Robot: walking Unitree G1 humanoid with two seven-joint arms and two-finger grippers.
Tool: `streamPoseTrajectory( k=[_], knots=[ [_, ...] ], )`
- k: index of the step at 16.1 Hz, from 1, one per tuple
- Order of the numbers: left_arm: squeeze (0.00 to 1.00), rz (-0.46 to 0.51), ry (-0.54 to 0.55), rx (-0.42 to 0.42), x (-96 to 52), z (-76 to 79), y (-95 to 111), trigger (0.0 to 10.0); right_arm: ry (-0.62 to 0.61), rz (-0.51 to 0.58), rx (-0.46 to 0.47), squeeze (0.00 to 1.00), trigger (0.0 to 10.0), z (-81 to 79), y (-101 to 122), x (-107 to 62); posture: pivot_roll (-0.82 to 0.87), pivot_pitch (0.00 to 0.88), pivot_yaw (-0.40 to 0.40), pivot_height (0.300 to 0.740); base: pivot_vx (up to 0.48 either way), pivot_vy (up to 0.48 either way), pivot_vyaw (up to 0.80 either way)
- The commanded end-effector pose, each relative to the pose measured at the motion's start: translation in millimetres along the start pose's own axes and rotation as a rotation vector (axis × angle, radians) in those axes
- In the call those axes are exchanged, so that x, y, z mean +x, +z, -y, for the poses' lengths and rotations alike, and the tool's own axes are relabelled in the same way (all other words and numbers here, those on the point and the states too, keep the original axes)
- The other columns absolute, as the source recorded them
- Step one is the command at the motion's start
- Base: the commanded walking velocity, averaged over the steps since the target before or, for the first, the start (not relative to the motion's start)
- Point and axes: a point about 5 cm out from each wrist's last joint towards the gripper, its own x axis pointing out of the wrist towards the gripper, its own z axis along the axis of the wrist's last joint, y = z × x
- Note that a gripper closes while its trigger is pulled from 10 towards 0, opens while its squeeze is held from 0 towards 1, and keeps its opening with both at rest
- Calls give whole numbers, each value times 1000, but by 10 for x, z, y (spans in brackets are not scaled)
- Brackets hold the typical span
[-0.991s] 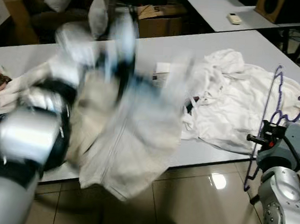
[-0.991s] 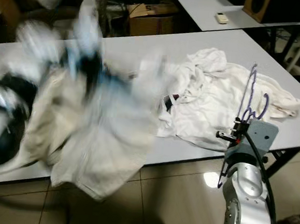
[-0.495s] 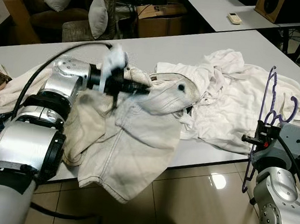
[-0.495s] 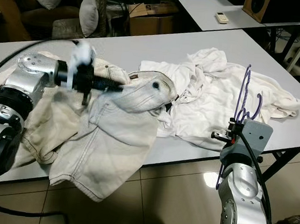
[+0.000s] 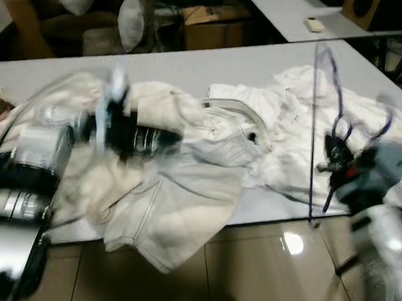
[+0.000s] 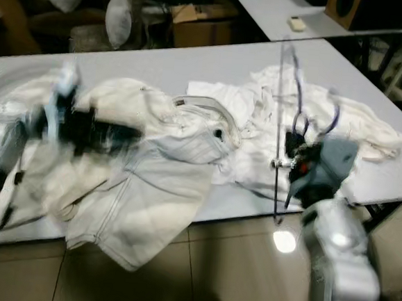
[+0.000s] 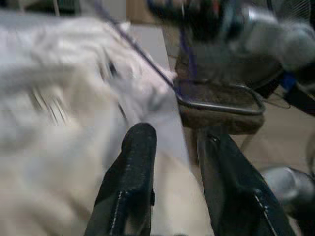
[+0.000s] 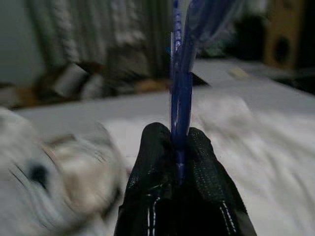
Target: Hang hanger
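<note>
Nearest the camera, a glossy brown tiled floor (image 5: 261, 267) runs under the front edge of the long pale grey tabletop (image 5: 215, 64); a leg of the cream denim trousers (image 5: 182, 212) hangs over that edge toward the floor; the head views are smeared with motion; the left gripper (image 5: 177, 140) lies low over the trousers, its silver arm reaching in from the left, and in the left wrist view its two black fingers (image 7: 135, 167) stand apart with nothing between them, cream cloth just below; the right gripper (image 6: 294, 158) is at the front right of the tabletop, over the edge of the crumpled white shirt (image 5: 293, 130); its black fingers (image 8: 152, 162) are pressed together on the thin purple wire hanger (image 5: 316, 132), which stands upright in the grip, its long straight side rising well above the gripper and dropping below the tabletop's edge, its curved parts looping to the right; the hanger is held in the air and touches no rail or hook; the white shirt spreads across the right half of the tabletop, touching the waistband of the trousers at mid-table; farther back, a brown cardboard box (image 5: 214, 22) sits beyond the tabletop, a white cushion (image 5: 131, 19) rests on a dark sofa at the far left, and a second pale table (image 5: 302, 12) stands at the far right.
</note>
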Motion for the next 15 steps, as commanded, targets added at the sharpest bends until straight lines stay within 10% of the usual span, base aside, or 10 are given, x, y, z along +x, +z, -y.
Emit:
streamPoseTrajectory(
  k=[1,3,6,12,15],
  knots=[
    [996,-56,-12,24,10,44,51,10000,79,-9,24,0,10000,-54,7,15,-186,0,88,740,0,0,0],
    [0,-233,-4,-44,98,252,-344,10000,288,-137,-34,0,10000,-131,-103,76,-166,0,65,740,0,0,0],
    [0,-320,85,-81,208,284,-560,10000,321,-292,-74,0,10000,-155,-323,67,-148,0,48,740,0,0,0],
    [0,-482,555,23,10,-187,-536,10000,449,-481,38,0,10000,-223,-538,-246,-157,0,78,740,0,0,0],
    [0,-485,569,-7,129,-259,-615,10000,563,-514,78,0,10000,-356,-549,-384,-163,0,85,740,0,0,0]
  ],
)
